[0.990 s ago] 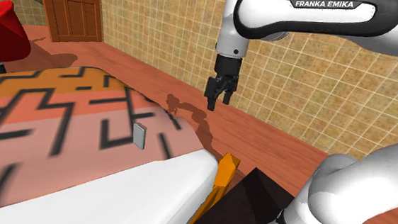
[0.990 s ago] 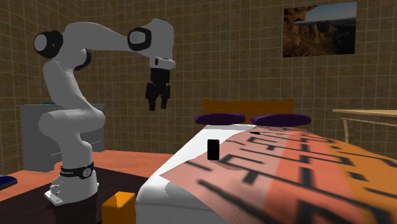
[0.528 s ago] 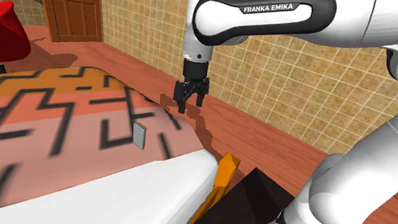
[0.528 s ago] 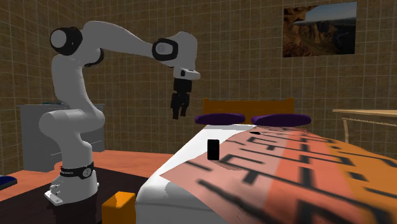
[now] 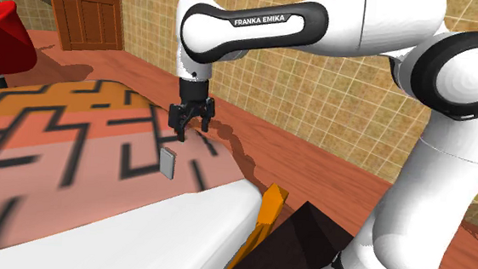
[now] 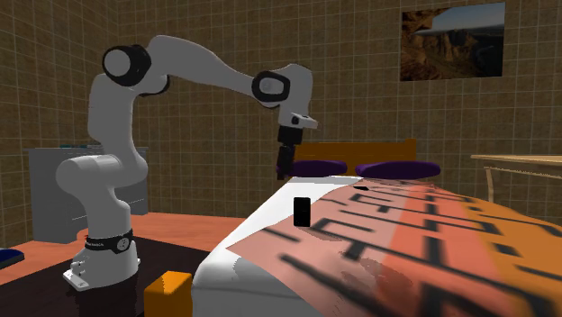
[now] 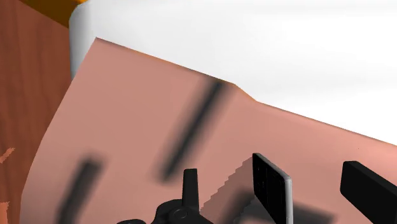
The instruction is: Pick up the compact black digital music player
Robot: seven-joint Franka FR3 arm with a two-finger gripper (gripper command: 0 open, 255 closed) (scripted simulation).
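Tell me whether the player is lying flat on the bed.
No, the player stands upright on its edge on the bed.

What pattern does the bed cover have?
Bed cover: pink and orange with black maze lines; best in second exterior view.

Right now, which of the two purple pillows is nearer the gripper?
The purple pillow on the second exterior view's left: it lies on the side of the bed where the gripper hangs; the other pillow lies farther right.
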